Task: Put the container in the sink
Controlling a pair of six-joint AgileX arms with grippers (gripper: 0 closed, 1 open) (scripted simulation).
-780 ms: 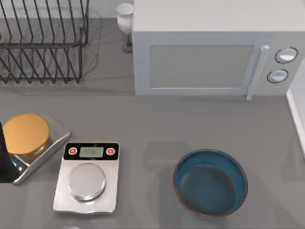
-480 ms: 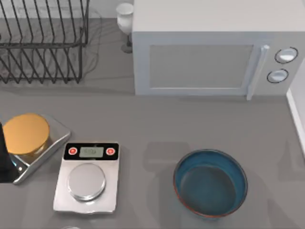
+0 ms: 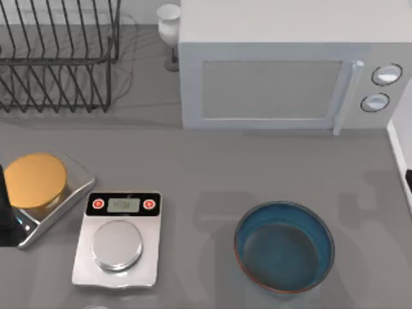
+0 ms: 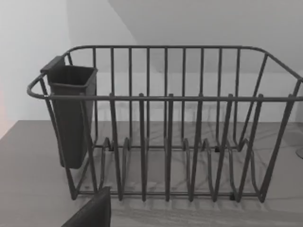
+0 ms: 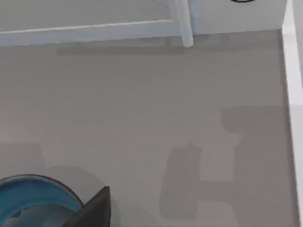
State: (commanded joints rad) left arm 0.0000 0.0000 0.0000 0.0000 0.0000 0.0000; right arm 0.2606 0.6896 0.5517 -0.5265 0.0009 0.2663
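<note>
Container (image 3: 284, 247), wide teal-blue bowl w/ thin reddish-brown rim, sits upright on the grey table (image 3: 206, 164) at lower right of the top view, nothing in it, nothing touching it. Its rim also peeks in at the lower left corner of the right wrist view (image 5: 38, 198).

Kitchen scale (image 3: 118, 237) lies lower left-centre in the top view, well apart from the bowl, w/ round steel pan, small display and two red buttons along its upper edge. Just beside the scale on the left, an orange-lidded round jar (image 3: 35, 180) rests on a tilted shiny tray (image 3: 61, 206). Microwave (image 3: 290, 71) fills the upper right, door shut, handle and two knobs on its right side. White goblet (image 3: 169, 29) stands upright just left of the microwave, near the top edge. Black wire dish rack (image 3: 58, 55) sits upper left; the left wrist view faces it head-on, w/ a dark cutlery cup (image 4: 71, 116) hung on one end.

Left arm: dark shape at the far left edge of the top view, beside the jar. Right arm: small dark bit at the right edge. Cannot tell for either gripper whether open or closed.
</note>
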